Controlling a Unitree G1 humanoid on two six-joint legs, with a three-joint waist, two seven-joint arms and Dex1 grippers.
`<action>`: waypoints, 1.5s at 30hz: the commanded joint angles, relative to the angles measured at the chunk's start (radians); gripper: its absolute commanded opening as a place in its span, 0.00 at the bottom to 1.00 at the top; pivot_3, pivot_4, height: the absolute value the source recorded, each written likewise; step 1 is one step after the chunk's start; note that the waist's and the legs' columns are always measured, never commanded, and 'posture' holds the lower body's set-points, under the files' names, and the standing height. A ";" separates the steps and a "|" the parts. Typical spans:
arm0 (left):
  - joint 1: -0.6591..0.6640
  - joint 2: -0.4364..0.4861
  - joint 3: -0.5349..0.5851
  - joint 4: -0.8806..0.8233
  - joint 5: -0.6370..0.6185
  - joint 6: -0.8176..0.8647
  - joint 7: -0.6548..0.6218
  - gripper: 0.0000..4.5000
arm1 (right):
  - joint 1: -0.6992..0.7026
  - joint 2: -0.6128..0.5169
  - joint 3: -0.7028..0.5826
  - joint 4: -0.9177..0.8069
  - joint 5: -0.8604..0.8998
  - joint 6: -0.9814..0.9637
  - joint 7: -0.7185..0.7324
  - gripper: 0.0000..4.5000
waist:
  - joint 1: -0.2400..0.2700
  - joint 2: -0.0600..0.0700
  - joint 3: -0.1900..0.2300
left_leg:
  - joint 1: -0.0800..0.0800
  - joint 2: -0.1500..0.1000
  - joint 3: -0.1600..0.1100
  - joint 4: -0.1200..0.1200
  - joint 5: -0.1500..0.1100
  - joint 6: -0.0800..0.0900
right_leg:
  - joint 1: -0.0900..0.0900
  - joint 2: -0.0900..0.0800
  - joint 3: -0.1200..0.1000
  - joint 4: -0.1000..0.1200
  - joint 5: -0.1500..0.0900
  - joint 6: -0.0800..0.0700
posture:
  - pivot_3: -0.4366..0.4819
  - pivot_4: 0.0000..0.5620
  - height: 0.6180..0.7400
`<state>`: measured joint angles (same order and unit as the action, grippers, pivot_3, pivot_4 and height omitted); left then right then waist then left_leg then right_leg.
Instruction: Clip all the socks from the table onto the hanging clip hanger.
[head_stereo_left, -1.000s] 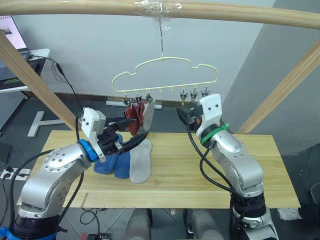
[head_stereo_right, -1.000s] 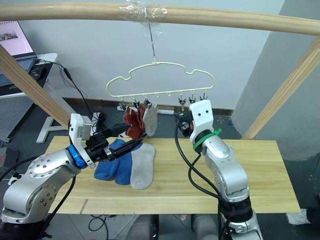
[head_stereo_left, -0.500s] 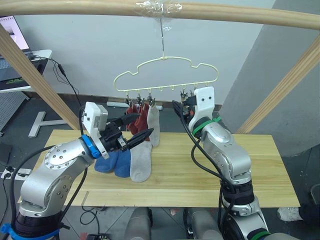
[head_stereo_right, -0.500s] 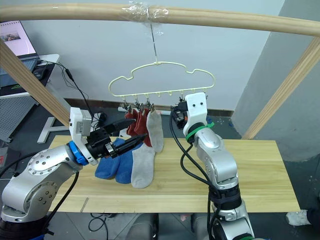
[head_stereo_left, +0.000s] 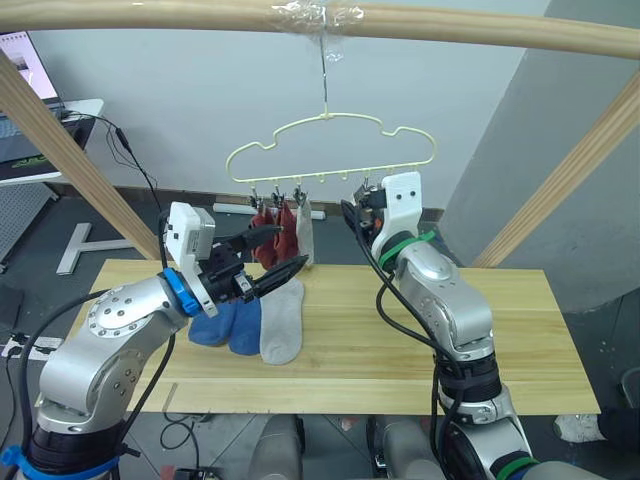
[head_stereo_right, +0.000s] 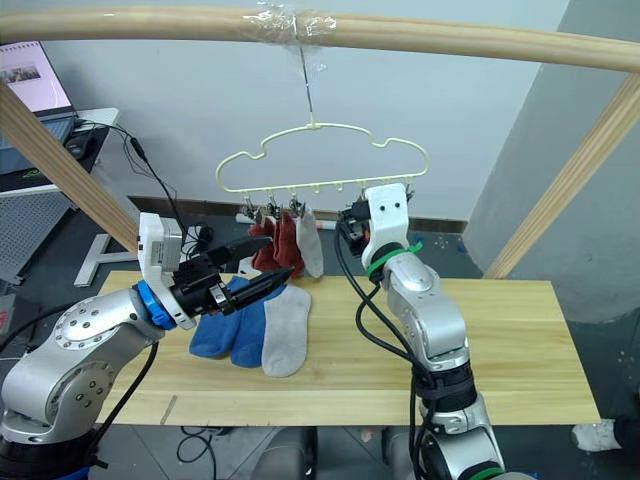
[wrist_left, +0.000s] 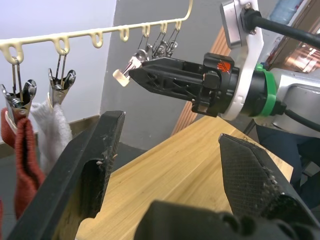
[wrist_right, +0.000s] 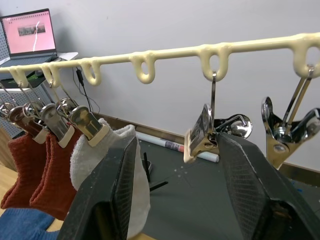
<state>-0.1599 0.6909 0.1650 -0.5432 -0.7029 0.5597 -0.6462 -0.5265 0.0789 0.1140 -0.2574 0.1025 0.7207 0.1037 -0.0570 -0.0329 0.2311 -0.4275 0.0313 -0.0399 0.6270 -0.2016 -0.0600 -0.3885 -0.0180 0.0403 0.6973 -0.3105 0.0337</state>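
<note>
Soft knit socks: two rust red socks (head_stereo_left: 272, 224) and one light grey sock (head_stereo_left: 304, 232) hang clipped on the clip hanger (head_stereo_left: 330, 150); two blue socks (head_stereo_left: 225, 324) and a grey sock (head_stereo_left: 281, 320) lie limp on the table (head_stereo_left: 520, 330), best pinched at the cuff; left gripper (head_stereo_left: 272, 258) and right gripper (wrist_right: 170, 150) are both part open, holding nothing.

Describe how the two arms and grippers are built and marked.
Both arms have silver-grey rounded shells with black cables alongside. The left arm wears a blue wrist ring, the right arm a green one. Each carries a white wrist block and black two-finger grippers, left, right, with textured pads.
</note>
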 joint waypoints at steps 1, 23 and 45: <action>0.002 -0.005 0.032 -0.024 -0.007 -0.021 -0.007 0.77 | 0.015 -0.006 0.015 -0.073 0.016 0.013 0.010 0.58 | 0.000 0.000 0.000 | 0.000 0.000 0.000 0.000 0.000 0.000 | 0.000 0.000 0.000 0.000 0.000 0.000 | 0.45 0.37 1.00; -0.025 -0.019 0.028 -0.025 -0.005 -0.016 0.001 0.77 | -0.091 0.037 -0.001 0.071 0.007 -0.084 -0.016 0.58 | 0.000 0.000 0.000 | 0.000 0.000 0.000 0.000 0.000 0.000 | 0.000 0.000 0.000 0.000 0.000 0.000 | 0.45 0.37 1.00; -0.091 -0.050 0.039 -0.054 -0.071 0.029 0.074 0.77 | -0.139 0.030 -0.034 0.159 0.003 -0.152 -0.031 0.58 | 0.001 0.000 0.000 | 0.000 0.000 0.000 0.000 0.000 0.000 | 0.000 0.000 0.000 0.000 0.000 0.000 | 0.46 0.38 1.00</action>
<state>-0.2353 0.6476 0.1859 -0.5521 -0.7479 0.5988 -0.5777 -0.6446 0.1061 0.0926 -0.0749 0.1008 0.5941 0.0795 -0.0559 -0.0326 0.2313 -0.4277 0.0312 -0.0402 0.6269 -0.2016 -0.0600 -0.3886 -0.0179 0.0401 0.6973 -0.3105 0.0337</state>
